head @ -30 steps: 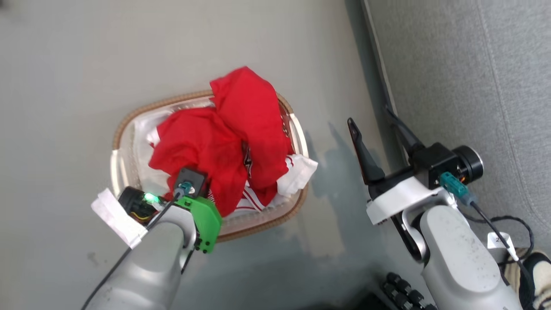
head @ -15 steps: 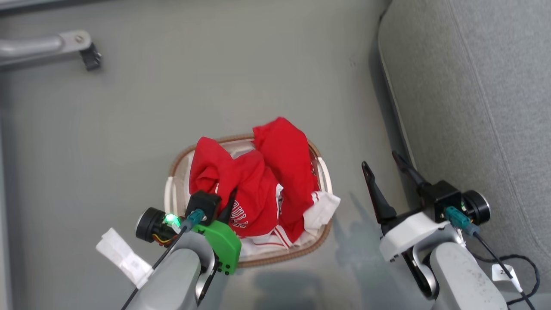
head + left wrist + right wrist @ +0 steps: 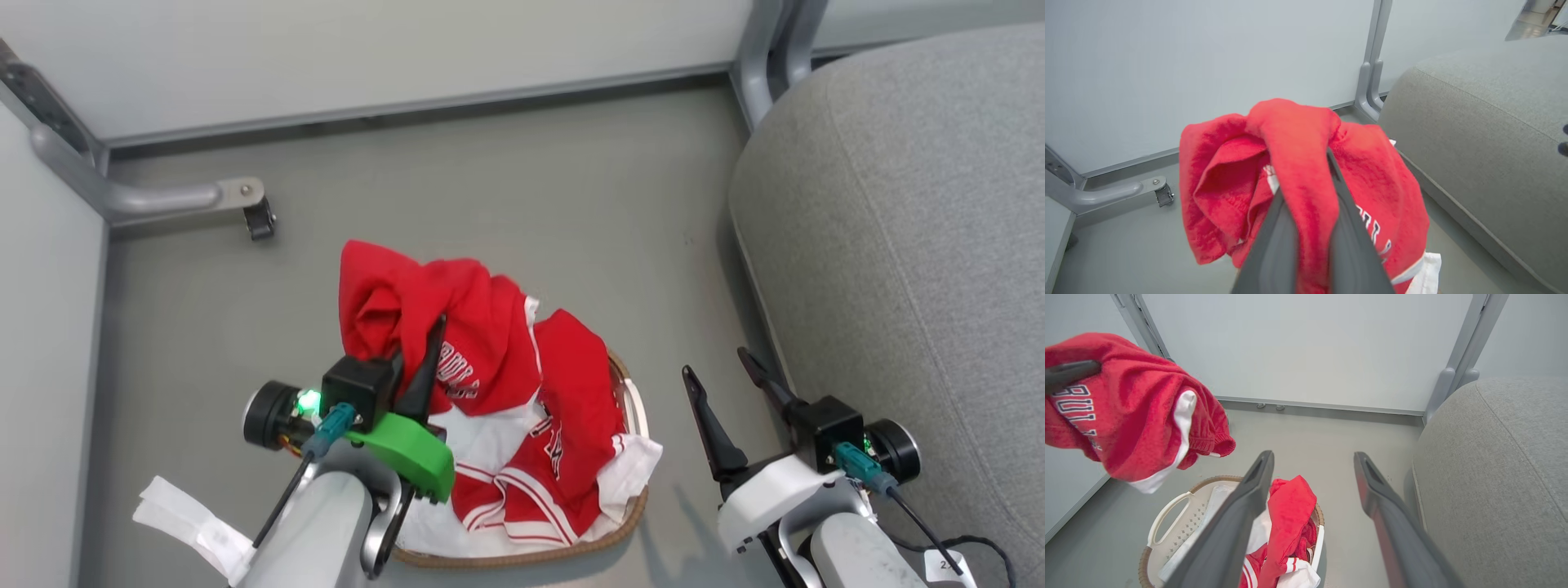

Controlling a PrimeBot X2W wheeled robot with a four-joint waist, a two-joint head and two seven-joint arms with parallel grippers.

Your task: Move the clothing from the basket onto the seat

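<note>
So the left fingers [image 3: 426, 371] are clamped tight on the red lettered garment [image 3: 473, 318]. In the left wrist view you can see a thick fold of it squeezed right between them, with the rest bunched up and flopping down both sides. The white lettering shows on the part hanging off to the right. From the right wrist view that garment hangs in the air above the basket [image 3: 1167, 512], its white-edged lower end clear of the rim, and one dark left finger lies across the top of it.

The striped garment [image 3: 571, 425] sits in the basket, heaped toward the side nearest the seat [image 3: 914, 245]. Its red-and-white trim spills toward the near rim, and a bit of white cloth is draped over the brown woven edge. The basket stands on the grey floor [image 3: 506, 180], near the seat but not touching it, with a strip of floor between them.

The right fingers [image 3: 709, 425] are spread wide apart with nothing in them, hovering over that strip of floor between basket and seat.

The seat is the big grey woven cushion off on the right, rounded at the corner, with a seam running along it. Further back there's a pale wall panel, plus a grey metal leg with a small caster [image 3: 249, 208] over on the left.
</note>
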